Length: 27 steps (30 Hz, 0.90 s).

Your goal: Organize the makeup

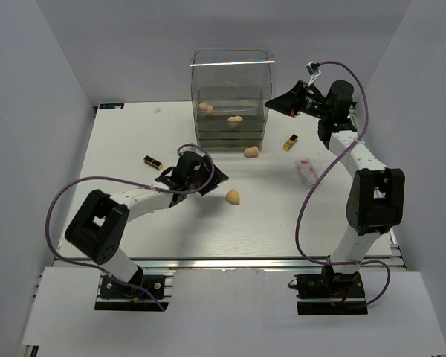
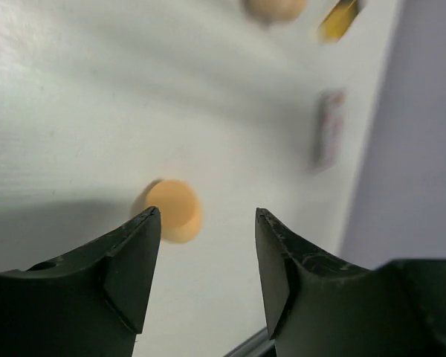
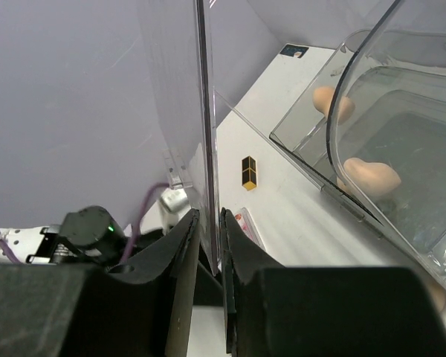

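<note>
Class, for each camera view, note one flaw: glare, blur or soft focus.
Top external: a glare streak crosses the clear box top. Left wrist: sponge, lipstick tube and packet are blurred. Right wrist: the clear panel carries pale reflections.

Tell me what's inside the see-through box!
One peach sponge and a second sponge sit inside the clear box. Lower drawers look dark; contents unseen. The right gripper pinches a clear panel.

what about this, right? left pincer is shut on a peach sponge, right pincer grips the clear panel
No: the left pincer is open, the peach sponge lying free on the table by it, per the left wrist view. The right pincer does grip the clear panel.
</note>
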### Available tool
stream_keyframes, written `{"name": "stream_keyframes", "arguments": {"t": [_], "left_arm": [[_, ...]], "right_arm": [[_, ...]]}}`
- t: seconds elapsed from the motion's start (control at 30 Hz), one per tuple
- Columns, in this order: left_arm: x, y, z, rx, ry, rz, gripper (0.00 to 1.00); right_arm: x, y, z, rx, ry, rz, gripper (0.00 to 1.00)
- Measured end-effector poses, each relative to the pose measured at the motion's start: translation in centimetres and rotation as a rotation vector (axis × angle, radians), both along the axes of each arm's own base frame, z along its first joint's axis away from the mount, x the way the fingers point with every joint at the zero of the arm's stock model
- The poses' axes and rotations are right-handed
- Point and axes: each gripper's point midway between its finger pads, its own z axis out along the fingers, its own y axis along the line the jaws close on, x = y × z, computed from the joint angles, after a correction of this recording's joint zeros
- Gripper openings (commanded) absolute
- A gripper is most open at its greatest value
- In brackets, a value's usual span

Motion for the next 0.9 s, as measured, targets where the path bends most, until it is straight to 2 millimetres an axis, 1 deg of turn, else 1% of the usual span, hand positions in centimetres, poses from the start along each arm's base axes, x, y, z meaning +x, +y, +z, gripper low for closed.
{"name": "stream_keyframes", "arguments": {"t": [0.03,0.13,0.23,0.33,0.53,0.57,0.6,0.67,0.7,0.8,0.83,0.9], "left_arm": [[-0.6,-0.7,-1.2,0.057,0.026,-0.051,0.64],[-2.0,-2.3,-4.0,0.190,0.085,-0.167,0.65],[-3.3,-3.1,-6.0,0.287,0.126,-0.252,0.65],[-3.7,-3.5,-7.1,0.362,0.147,-0.306,0.65],[-3.2,-4.5,-8.0,0.479,0.146,-0.373,0.61],[-3.2,-4.6,-8.2,0.492,0.146,-0.380,0.59],[-3.3,-4.7,-8.4,0.502,0.146,-0.383,0.51],[-3.4,-4.8,-8.6,0.509,0.148,-0.382,0.38],[-3.4,-4.9,-8.6,0.507,0.147,-0.381,0.29],[-3.3,-5.2,-8.5,0.488,0.144,-0.361,0.19],[-3.2,-5.3,-8.5,0.474,0.143,-0.349,0.14],[-3.3,-5.2,-8.5,0.434,0.144,-0.314,0.13]], "right_arm": [[0.0,0.0,0.0,0.000,0.000,0.000,0.22],[0.0,0.0,0.0,0.000,0.000,0.000,0.22],[0.0,0.0,-0.1,-0.001,0.000,0.000,0.22],[0.0,0.0,-0.1,-0.001,-0.001,-0.001,0.22],[0.0,0.0,0.0,-0.001,-0.001,-0.001,0.22],[0.0,0.0,0.0,-0.001,-0.003,-0.001,0.22],[-0.1,0.0,0.1,-0.001,-0.004,-0.001,0.22],[-0.1,0.0,0.2,-0.001,-0.005,-0.001,0.22],[-0.1,0.0,0.2,-0.001,-0.007,-0.001,0.22],[-0.2,0.0,0.3,-0.001,-0.008,-0.001,0.22],[-0.2,0.0,0.2,-0.001,-0.007,-0.001,0.22],[-0.2,0.0,0.2,-0.001,-0.007,0.000,0.22]]}}
